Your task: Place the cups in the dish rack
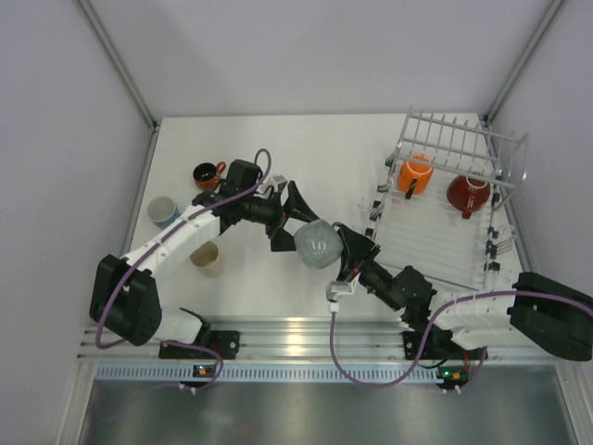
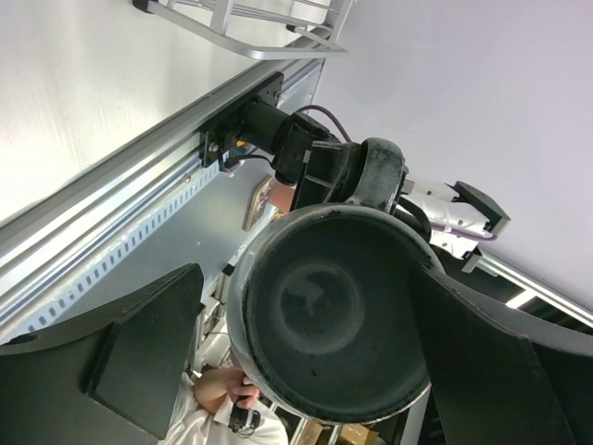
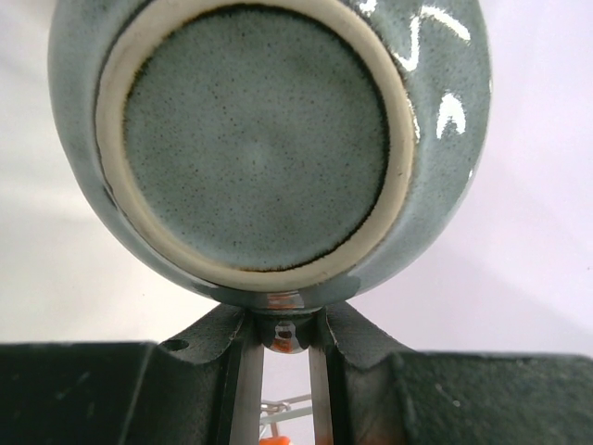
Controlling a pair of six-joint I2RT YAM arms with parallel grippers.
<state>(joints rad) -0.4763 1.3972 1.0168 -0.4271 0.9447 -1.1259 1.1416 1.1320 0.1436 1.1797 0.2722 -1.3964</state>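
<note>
The grey mug (image 1: 317, 244) hangs in the air between my two grippers, above the table's middle. My right gripper (image 1: 357, 248) is shut on its handle; the right wrist view shows the mug's base (image 3: 255, 139) just above the pinched jaws (image 3: 278, 334). My left gripper (image 1: 296, 222) is open, its fingers spread either side of the mug's mouth (image 2: 324, 306), with a gap on one side. The dish rack (image 1: 445, 243) stands at the right with the bright orange mug (image 1: 416, 174) and the dark red mug (image 1: 469, 194) in it.
On the table at the left are the squat orange-red mug (image 1: 207, 173), the light blue mug (image 1: 164, 210) and the cream mug (image 1: 207, 257), close to the left arm. Upright tines (image 1: 454, 130) line the rack's far side.
</note>
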